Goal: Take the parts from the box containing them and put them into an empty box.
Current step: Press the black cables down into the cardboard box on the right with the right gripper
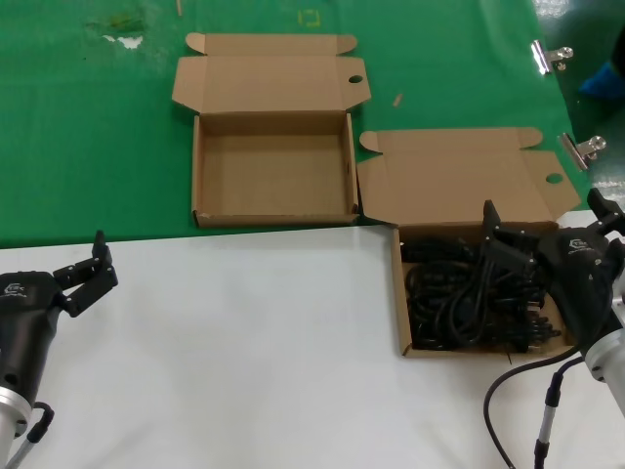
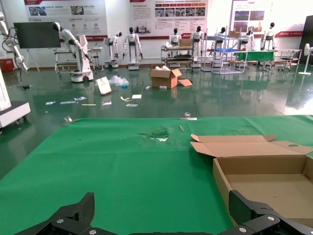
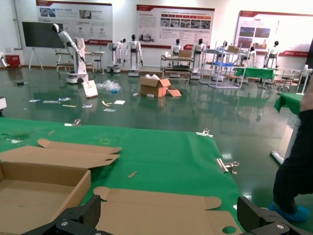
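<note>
The right gripper (image 1: 542,230) is nearest, low on the right side of the head view. Its black body has a small white logo, too small to read. It points forward, nearly level, and hangs well above the full box (image 1: 402,322). Its fingers are spread apart, with nothing pinched between them.

The cords are black and shiny, curled in bundles with plug ends. They are piled up and fill the box. This box is brown cardboard and sits on the white table (image 1: 244,332) at the right. Its lid (image 1: 459,186) lies open behind it, a bit crooked, with one round hole near the corner.

The empty box (image 1: 273,171) is the same kind of brown box. It sits farther back on the green mat (image 1: 88,147), to the left of the full box. Its corner is just beside the other box's lid. Its lid is flat and straight, also with one round hole.

The left gripper (image 1: 93,269) waits low on the left over the white table, well apart from both boxes. Its fingers are spread too, holding nothing. It has the same little white logo.

Two metal clips (image 1: 552,54) lie on the mat at the far right.
</note>
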Controlling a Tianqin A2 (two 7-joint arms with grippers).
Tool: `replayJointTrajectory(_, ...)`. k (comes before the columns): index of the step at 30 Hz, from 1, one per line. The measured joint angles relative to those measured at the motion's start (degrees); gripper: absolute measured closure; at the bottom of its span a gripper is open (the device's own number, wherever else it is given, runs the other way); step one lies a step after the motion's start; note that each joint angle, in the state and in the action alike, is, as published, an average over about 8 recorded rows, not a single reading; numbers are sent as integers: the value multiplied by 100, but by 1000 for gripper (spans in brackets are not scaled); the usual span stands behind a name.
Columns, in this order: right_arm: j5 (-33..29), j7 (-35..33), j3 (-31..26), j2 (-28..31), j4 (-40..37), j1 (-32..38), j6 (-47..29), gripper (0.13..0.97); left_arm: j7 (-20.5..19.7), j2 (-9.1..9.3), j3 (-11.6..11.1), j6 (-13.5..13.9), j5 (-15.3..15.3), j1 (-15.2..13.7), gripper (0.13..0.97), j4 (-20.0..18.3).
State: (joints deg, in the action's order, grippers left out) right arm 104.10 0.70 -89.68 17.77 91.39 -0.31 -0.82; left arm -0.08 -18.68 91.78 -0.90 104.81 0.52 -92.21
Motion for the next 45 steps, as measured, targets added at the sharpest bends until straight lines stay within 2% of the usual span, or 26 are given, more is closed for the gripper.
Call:
replayJointTrajectory(17, 0, 0, 0, 0, 0, 0, 0, 129, 0, 0, 0, 0, 0, 0, 132, 0)
replayJointTrajectory(29, 0, 0, 0, 0, 0, 0, 0, 129, 0, 0, 0, 0, 0, 0, 169, 0)
replayJointTrajectory(38, -6, -6, 9, -15, 2, 1, 0, 129, 0, 0, 0, 0, 0, 0, 272, 0)
replayJointTrajectory(45, 23, -44, 1, -102, 35, 10, 136, 129, 0, 0, 0, 0, 0, 0, 420, 0)
